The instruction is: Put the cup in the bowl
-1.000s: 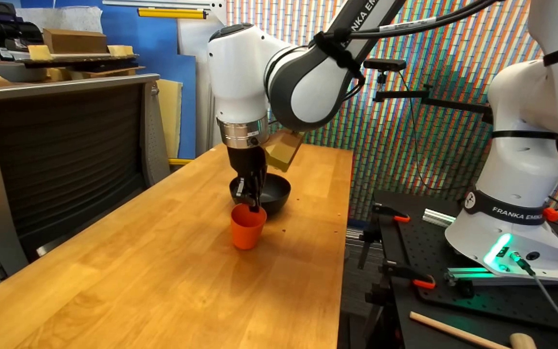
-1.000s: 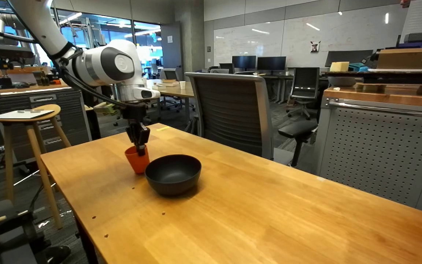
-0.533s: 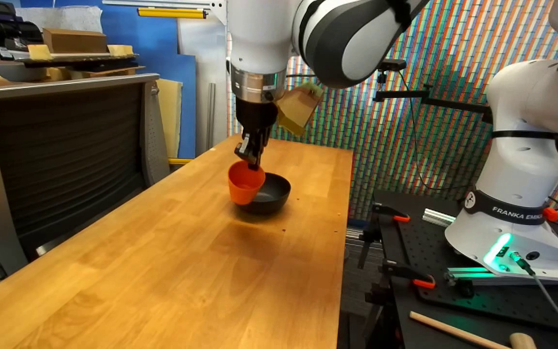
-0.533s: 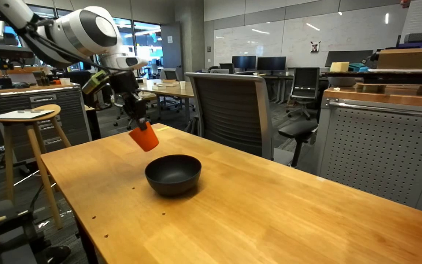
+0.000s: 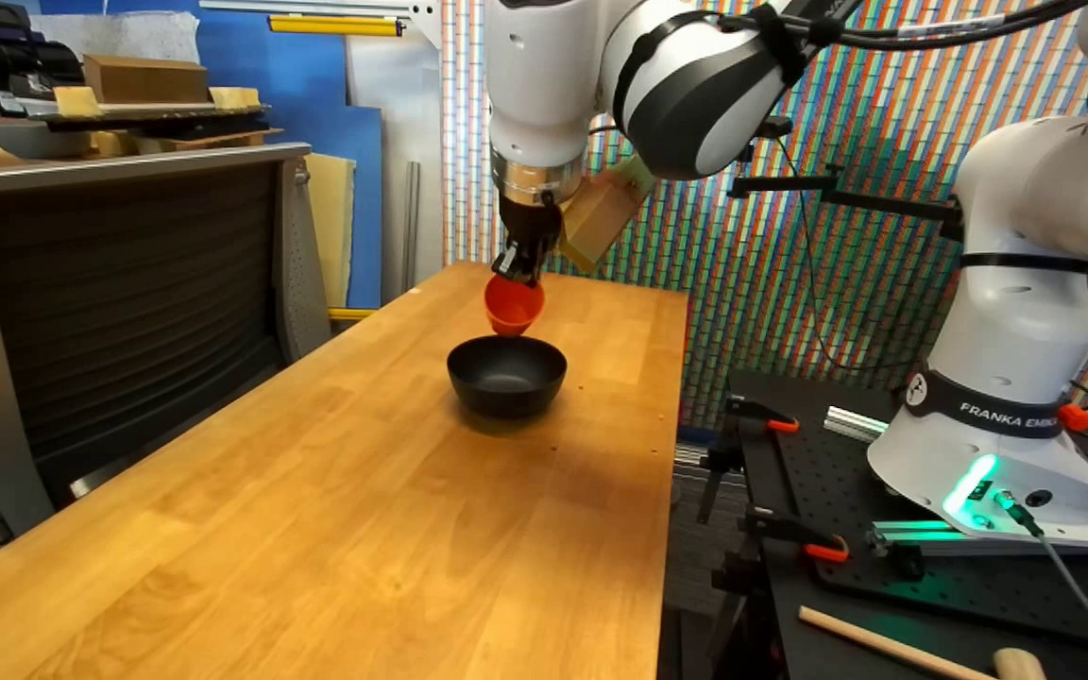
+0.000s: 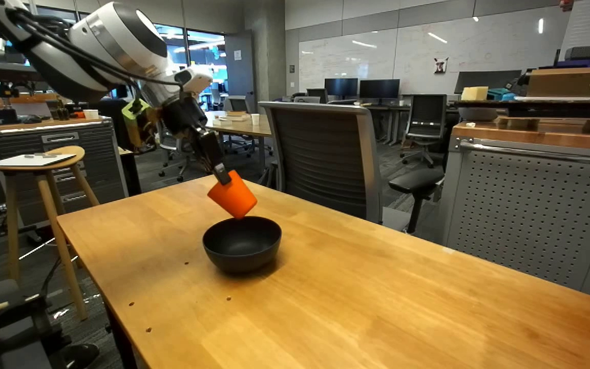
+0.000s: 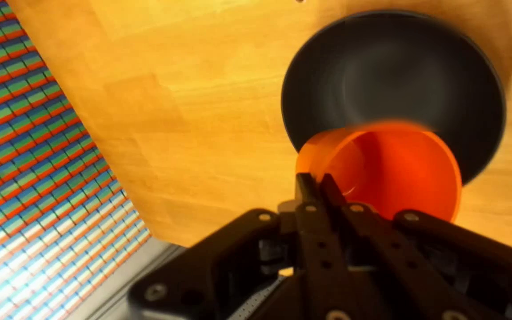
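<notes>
The red-orange cup (image 5: 513, 310) is held in the air, tilted, with its mouth facing up toward the wrist camera. It also shows in an exterior view (image 6: 234, 197) and in the wrist view (image 7: 416, 169). My gripper (image 7: 315, 176) is shut on the cup's wall, one finger inside the cup and one outside. It shows in both exterior views (image 5: 519, 276) (image 6: 223, 175). The black bowl (image 5: 506, 382) stands upright and empty on the table, also in an exterior view (image 6: 241, 253). In the wrist view the cup overlaps part of the bowl (image 7: 398, 66) and its rim.
The wooden table (image 5: 393, 491) carries the bowl. A grey chair (image 6: 323, 159) stands at one long edge of the table. A perforated metal cabinet (image 6: 535, 210) is beyond it. The robot base (image 5: 993, 444) stands on a separate black table with clamps (image 5: 813, 548).
The cup has been lifted from the table beside the bowl, tilted and carried to the bowl's rim area. My gripper has kept its hold. The bowl has not moved.
</notes>
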`<action>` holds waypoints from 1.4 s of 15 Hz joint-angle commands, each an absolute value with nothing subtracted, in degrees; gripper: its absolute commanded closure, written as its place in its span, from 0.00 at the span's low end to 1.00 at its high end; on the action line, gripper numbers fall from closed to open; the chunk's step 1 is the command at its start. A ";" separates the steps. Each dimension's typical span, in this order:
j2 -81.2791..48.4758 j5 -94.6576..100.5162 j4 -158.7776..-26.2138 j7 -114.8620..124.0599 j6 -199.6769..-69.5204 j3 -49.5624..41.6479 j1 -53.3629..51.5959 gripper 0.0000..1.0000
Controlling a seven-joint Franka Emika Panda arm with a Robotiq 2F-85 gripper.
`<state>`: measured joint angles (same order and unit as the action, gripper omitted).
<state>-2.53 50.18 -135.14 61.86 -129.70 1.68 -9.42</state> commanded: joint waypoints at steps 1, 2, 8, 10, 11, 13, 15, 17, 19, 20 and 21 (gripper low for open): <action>-7.50 44.80 -134.62 60.77 -132.26 2.09 -6.69 0.99; -9.08 42.39 -134.04 59.80 -133.43 2.18 -6.36 0.99; -14.82 36.82 -131.28 57.42 -139.19 1.17 -6.45 0.99; -14.73 39.65 -129.93 58.89 -137.17 0.06 -7.66 0.70; -14.47 41.29 -129.45 59.73 -136.23 -0.44 -8.10 0.69; -13.06 46.59 -128.95 61.23 -133.93 -1.17 -9.07 0.55; -11.62 50.26 -129.17 61.05 -132.13 -0.76 -9.10 0.39; -8.98 51.66 -130.41 59.88 -130.55 0.30 -8.86 0.24; -5.09 50.84 -132.45 57.41 -129.36 1.77 -8.81 0.08; -2.54 48.54 -134.00 54.01 -129.95 2.89 -8.52 0.00; -0.27 46.86 -135.26 50.60 -130.63 3.84 -8.38 0.00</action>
<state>-8.72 50.12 -130.39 57.95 -131.35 1.52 -8.40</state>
